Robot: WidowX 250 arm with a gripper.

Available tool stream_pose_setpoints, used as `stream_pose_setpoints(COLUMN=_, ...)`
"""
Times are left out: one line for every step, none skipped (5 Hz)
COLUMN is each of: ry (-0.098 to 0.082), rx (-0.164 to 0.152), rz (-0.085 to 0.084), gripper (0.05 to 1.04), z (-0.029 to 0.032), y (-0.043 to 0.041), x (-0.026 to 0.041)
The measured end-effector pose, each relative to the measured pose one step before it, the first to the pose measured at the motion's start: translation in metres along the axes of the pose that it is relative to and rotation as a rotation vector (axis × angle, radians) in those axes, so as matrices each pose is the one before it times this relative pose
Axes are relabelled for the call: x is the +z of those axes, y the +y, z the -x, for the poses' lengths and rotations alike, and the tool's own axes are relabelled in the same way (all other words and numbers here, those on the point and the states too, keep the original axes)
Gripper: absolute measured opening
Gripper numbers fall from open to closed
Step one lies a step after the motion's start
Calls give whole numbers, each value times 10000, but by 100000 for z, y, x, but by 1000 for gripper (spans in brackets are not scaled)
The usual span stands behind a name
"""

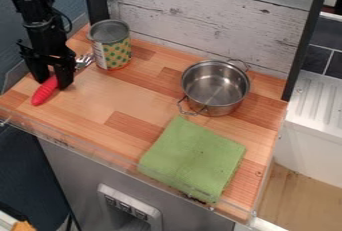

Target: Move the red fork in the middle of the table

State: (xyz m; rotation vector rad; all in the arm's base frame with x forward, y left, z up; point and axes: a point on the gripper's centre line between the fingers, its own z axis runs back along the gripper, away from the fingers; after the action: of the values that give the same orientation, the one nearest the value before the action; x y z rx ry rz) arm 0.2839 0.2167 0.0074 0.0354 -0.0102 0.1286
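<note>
Since the red fork (44, 92) was way off-center on the surface (87, 92), the whole move remained. Honestly couldn't tell if the jaws gripped it.

Open wood spreads across the middle of the tabletop (127, 100), from the gripper (53, 82) and red fork (44, 91) near the left edge to the saucepot (216, 87) and green cloth (194, 157). A hand could also pass between the tin can (111, 45) and saucepot as far as the plank wall (214, 20). The can stands upright near the back left corner, just beside the fork's tines. The saucepot blocks the right part of the back, one handle jutting towards the front and narrowing the gap to the cloth, which lies flat near the front right corner. A clear rail (87, 147) borders the front edge.
</note>
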Motion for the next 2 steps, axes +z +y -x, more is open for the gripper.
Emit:
stream_pose_setpoints(ry=78, rx=27, rz=-53, gripper=388, z=-130, y=-23, x=-31)
stream_pose_setpoints(ry=7, rx=189, rz=-117, gripper=367, z=347, y=6, x=151)
